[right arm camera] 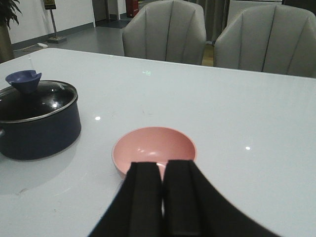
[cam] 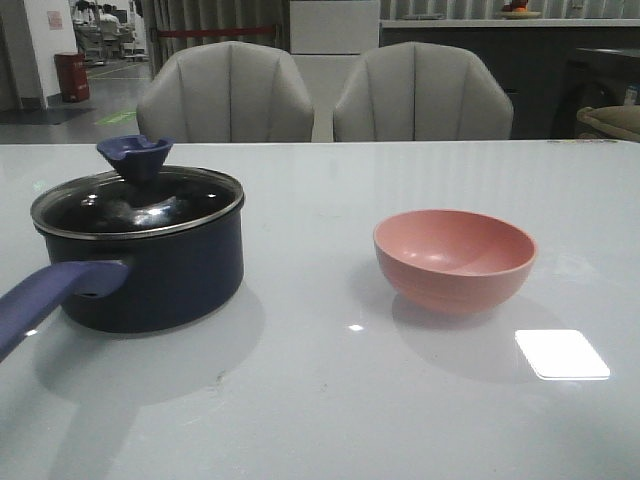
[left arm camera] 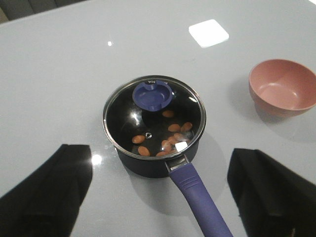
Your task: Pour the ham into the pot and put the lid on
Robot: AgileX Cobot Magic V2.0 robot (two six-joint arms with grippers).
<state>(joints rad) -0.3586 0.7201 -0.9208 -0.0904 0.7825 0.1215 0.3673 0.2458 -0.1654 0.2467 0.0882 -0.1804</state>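
The dark navy pot (cam: 170, 285) stands on the left of the table, its blue-purple handle (cam: 50, 298) pointing toward me. The glass lid (cam: 150, 205) with its blue knob (cam: 135, 155) sits flat on the pot's rim. Through the lid (left arm camera: 143, 121) several orange ham pieces (left arm camera: 173, 128) show on the pot's black bottom. My left gripper (left arm camera: 158, 149) hangs open well above the pot (left arm camera: 148, 165), holding nothing. My right gripper (right arm camera: 162, 166) is shut and empty, well above and back from the pink bowl (right arm camera: 154, 147). Neither gripper shows in the front view.
The pink bowl (cam: 455, 258) stands empty on the right of the white table (cam: 320, 400). Two grey chairs (cam: 225, 95) stand behind the table's far edge. Ceiling lights glare off the glossy tabletop (cam: 562, 354).
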